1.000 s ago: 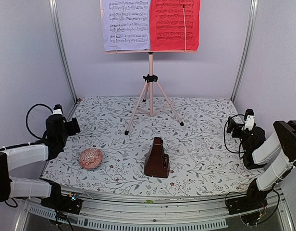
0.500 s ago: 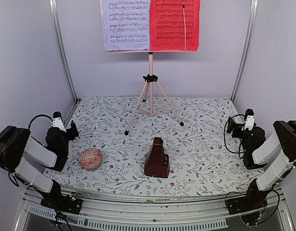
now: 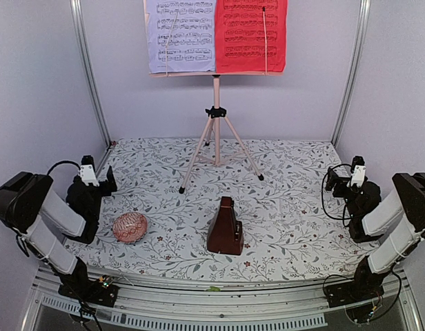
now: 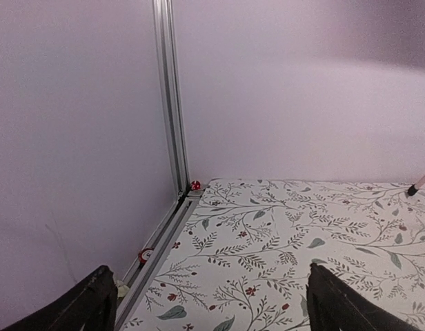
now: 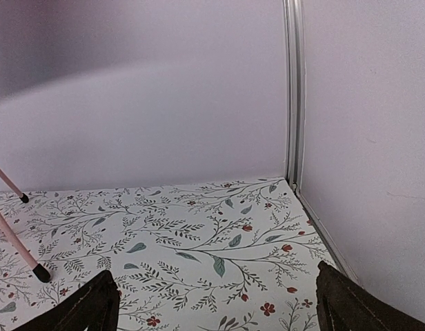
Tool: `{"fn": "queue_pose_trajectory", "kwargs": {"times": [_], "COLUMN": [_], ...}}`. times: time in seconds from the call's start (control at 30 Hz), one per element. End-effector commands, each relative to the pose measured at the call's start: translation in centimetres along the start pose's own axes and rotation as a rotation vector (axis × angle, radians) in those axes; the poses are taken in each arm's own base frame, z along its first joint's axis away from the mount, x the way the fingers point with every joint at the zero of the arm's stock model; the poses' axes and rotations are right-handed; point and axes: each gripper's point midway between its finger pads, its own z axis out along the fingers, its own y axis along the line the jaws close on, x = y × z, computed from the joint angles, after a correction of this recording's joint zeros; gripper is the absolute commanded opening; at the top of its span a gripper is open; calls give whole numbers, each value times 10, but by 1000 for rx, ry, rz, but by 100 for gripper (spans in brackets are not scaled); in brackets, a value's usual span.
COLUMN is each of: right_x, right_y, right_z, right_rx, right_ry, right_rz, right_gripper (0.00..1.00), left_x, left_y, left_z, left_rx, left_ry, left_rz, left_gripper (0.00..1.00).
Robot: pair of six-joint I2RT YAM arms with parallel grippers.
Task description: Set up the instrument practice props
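Observation:
The pink tripod music stand (image 3: 216, 131) stands at the back middle of the table. A lavender sheet-music page (image 3: 181, 36) and a red one (image 3: 250, 36) rest side by side on its desk. The dark red-brown pyramid metronome (image 3: 224, 227) stands upright on the cloth in front of the stand. My left gripper (image 3: 107, 183) sits open and empty at the left edge, its fingers (image 4: 88, 307) wide apart over bare cloth. My right gripper (image 3: 330, 181) is open and empty at the right edge, its fingers (image 5: 357, 307) also wide apart. Two tripod feet show in the right wrist view.
A pink patterned ball-like object (image 3: 130, 227) lies left of the metronome, near my left arm. Metal frame posts (image 3: 88, 69) and lilac walls close in the floral tablecloth (image 3: 288, 214) on three sides. A tripod foot tip (image 4: 412, 189) shows at the left wrist view's right edge.
My left arm has folded back from a stretched pose, its elbow now raised at the left edge, with the gripper staying near the same spot. The right arm has not moved.

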Motion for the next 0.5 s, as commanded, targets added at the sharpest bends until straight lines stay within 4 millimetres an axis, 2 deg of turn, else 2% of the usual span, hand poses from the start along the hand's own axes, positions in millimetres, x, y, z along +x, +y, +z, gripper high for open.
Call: {"fn": "queue_pose_trajectory", "kwargs": {"times": [0.0, 0.47], "right_x": [-8, -7], "right_y": [-1, -1], "right_z": [0, 1], "right_rx": [2, 0], "right_ry": [-25, -21], "right_rz": [6, 4], "right_gripper": [99, 99], "left_x": [-1, 0], "left_y": [0, 1], "left_z": [5, 6], "left_rx": [-1, -3], "left_ry": [2, 11], "left_rz": [13, 7], "left_gripper": [96, 96]}}
